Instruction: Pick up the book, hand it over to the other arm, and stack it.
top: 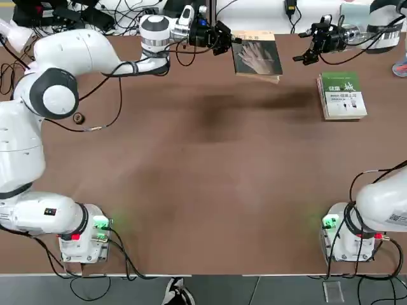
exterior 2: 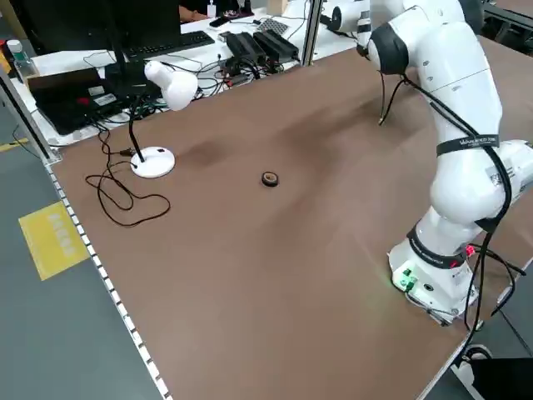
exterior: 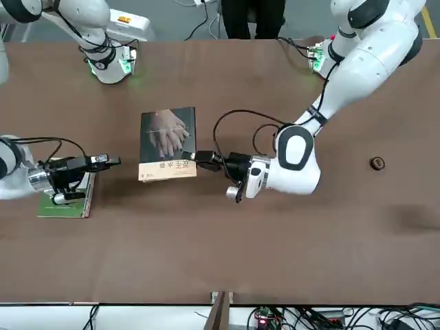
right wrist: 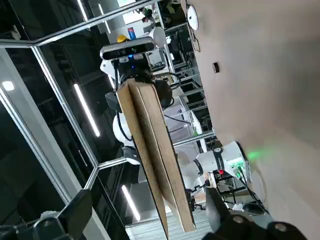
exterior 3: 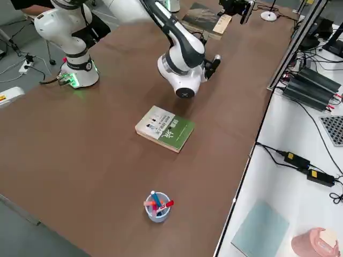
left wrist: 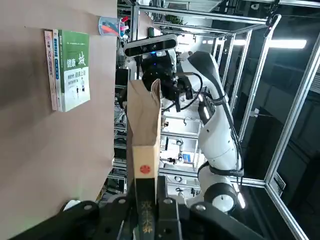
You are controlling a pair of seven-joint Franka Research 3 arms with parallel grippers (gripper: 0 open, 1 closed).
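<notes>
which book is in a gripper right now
The dark paperback with the pale hand picture, clamped by the left gripper; the green-and-white ones lie stacked on the table.

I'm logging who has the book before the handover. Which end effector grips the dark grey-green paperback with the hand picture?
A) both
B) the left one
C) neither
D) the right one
B: the left end effector is closed on the spine of the dark grey-green paperback, while the right one stands open, apart from it.

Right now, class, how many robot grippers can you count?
2: the left gripper, shut on the dark book, and the right gripper, open, to that book's right.
</notes>
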